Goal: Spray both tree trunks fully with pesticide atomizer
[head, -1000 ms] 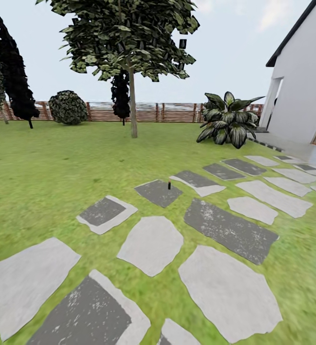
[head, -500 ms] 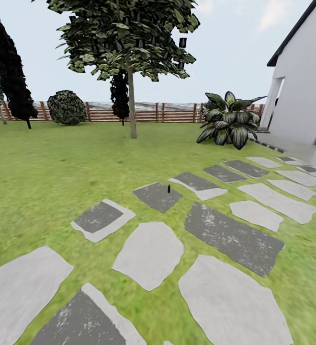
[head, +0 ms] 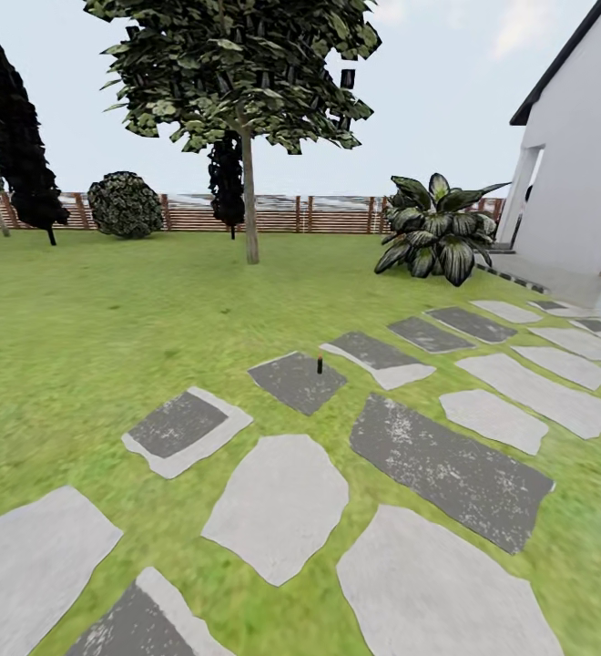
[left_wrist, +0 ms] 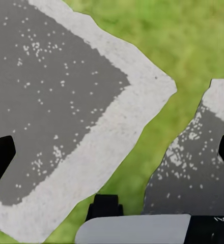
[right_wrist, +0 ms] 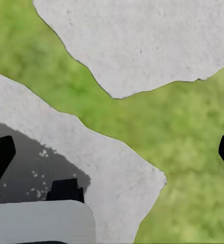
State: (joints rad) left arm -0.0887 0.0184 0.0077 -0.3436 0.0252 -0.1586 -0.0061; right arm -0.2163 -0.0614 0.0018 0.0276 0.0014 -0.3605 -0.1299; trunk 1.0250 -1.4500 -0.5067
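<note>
One spray bottle (head: pixel 320 365) stands on a dark paving stone (head: pixel 298 382) in the lawn (head: pixel 82 319); one broad tree (head: pixel 249 137) stands near the fence (head: pixel 337 213). Both grippers' (left_wrist: pixel 112 152) (right_wrist: pixel 112 152) fingers are spread apart, holding nothing.

Bright, even daylight, hardly any shadows; soft render blur, stretched toward the edges.

Grey and dark flat stepping stones (head: pixel 280 504) cross the grass, big striped-leaf plant (head: pixel 435 239) beside the white house wall (head: pixel 578 173).
</note>
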